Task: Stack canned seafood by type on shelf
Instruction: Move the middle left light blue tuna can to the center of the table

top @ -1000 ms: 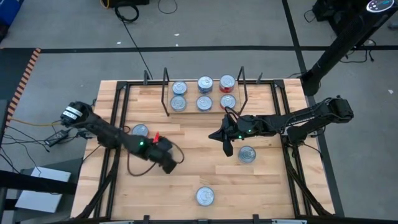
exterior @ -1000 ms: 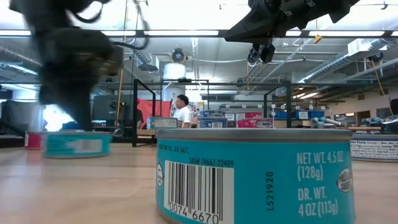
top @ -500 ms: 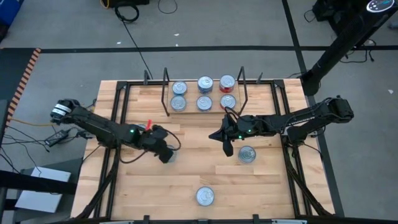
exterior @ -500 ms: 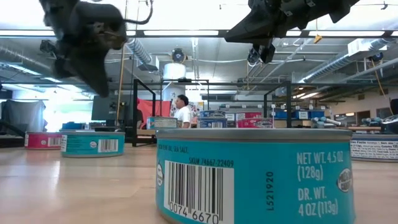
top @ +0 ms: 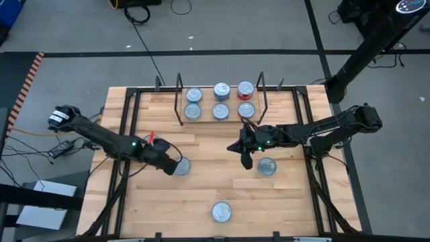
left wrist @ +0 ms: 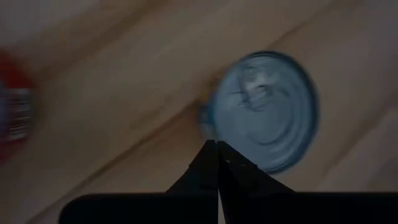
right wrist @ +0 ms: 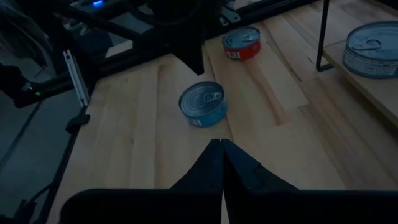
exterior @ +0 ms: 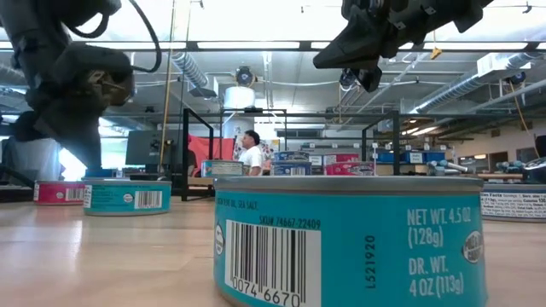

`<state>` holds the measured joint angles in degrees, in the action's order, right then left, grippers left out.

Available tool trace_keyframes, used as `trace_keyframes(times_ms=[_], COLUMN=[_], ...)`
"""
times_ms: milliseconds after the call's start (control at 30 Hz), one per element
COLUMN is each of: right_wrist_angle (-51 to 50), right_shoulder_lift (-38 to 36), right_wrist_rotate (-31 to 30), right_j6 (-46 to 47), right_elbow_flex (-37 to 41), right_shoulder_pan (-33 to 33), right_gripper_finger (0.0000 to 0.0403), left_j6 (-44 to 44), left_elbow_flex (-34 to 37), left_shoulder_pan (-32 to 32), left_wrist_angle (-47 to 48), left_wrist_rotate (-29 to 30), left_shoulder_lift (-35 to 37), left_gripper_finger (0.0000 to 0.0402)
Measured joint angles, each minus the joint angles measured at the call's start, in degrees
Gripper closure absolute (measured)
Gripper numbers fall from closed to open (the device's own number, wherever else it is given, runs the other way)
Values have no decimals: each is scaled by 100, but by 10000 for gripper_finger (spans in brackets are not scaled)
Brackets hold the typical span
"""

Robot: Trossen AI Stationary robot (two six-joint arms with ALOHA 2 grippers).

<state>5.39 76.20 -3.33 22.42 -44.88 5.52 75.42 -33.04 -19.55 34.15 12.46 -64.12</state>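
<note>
Six silver-lidded tins (top: pixel 221 101) stand in two rows on the light-wood shelf (top: pixel 207 119) at the table's far side. A blue tin (top: pixel 183 166) sits on the table just right of my left gripper (top: pixel 170 165), which hovers shut over its edge (left wrist: pixel 217 144). A red tin (right wrist: pixel 242 42) sits beyond it, hidden under the left arm in the high view. My right gripper (top: pixel 244 159) hangs shut above the table, left of another tin (top: pixel 267 166). One more blue tin (top: pixel 221 212) stands near the table's near edge.
Black frame rails (top: pixel 126 134) run along both sides of the table. The shelf's black wire uprights (top: pixel 261 91) stand at its ends. Bare wood lies between the two grippers and in front of the shelf. A person (exterior: pixel 252 153) stands in the room far behind.
My left gripper has risen off the blue tin and drawn back toward the table's left edge. The tin it covered a second ago now shows on the table beside it. The left arm has swung over the red tin.
</note>
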Motion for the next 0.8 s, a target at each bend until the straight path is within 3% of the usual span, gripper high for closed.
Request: trace_keyframes(times_ms=[233, 667, 800], right_wrist_angle=[-174, -515, -562], right_shoulder_lift=[0, 0, 0], right_wrist_rotate=[-1, 27, 40], right_j6=[-8, 56, 59], right_elbow_flex=[0, 0, 0], right_shoulder_pan=[0, 91, 231], right_gripper_finger=[395, 396, 396], left_j6=[47, -17, -109], left_elbow_flex=[246, 273, 102], left_shoulder_pan=[0, 3, 3], left_wrist_angle=[-656, -4367, -4984], left_wrist_rotate=[58, 221, 245], left_shoulder_lift=[-501, -2165, -2756], left_gripper_finger=[401, 401, 401])
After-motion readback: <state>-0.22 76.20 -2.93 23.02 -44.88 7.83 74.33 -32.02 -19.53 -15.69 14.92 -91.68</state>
